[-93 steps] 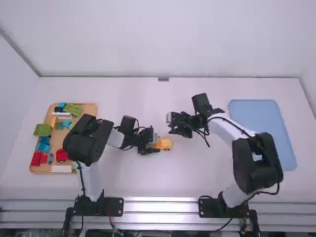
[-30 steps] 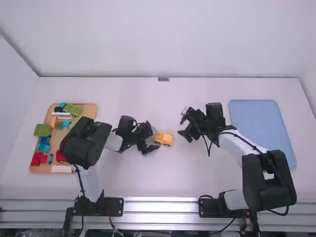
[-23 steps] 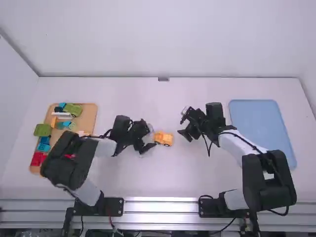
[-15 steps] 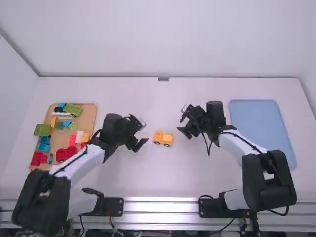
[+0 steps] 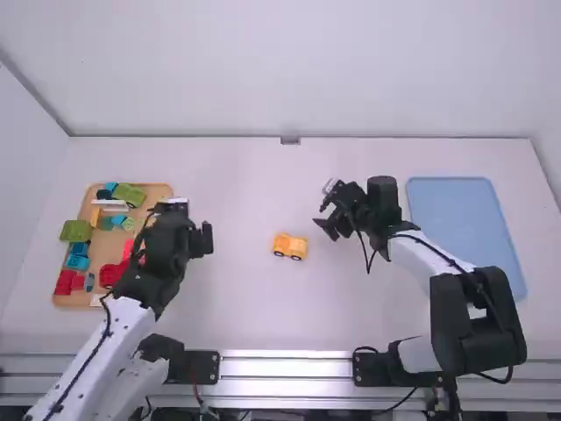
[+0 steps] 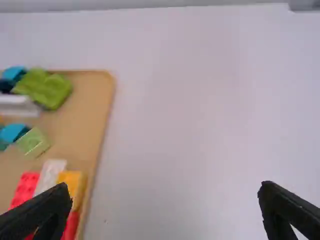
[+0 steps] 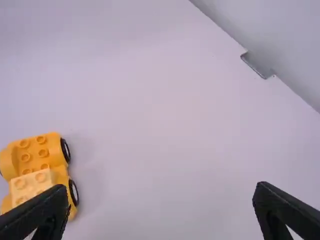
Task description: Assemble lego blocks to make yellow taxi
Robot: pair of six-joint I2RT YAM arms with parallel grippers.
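Yellow taxi (image 5: 290, 246) sitting on the white table between the two arms, resting on black wheels, showing bare studs at one end and carrying a pale yellow block (image 7: 31, 186) over the other. Lying just off the right gripper (image 7: 161, 192), its fingers spreading wide and pinching nothing; probably best waiting there, ready for steadying the body during a press from above.

Farther out, left gripper (image 6: 166, 192) hanging by the wooden tray (image 6: 85, 110), likewise gaping and gripping nothing. Likely going for the next part: perhaps the white block (image 6: 50, 175) or the yellow block (image 6: 71, 184), both lying close together near the tray's edge, beside the red block (image 6: 26, 187). Not telling from here which one is fitting next.

For doing this well: centring over the chosen block before lowering, squaring the pads to its long sides, and closing without catching neighbours or scraping the tray's rim. Then lifting straight, keeping the block level, lining up studs over the taxi, and pressing down evenly. Risking otherwise a crooked seat, a rolling body or a knocked-loose block.
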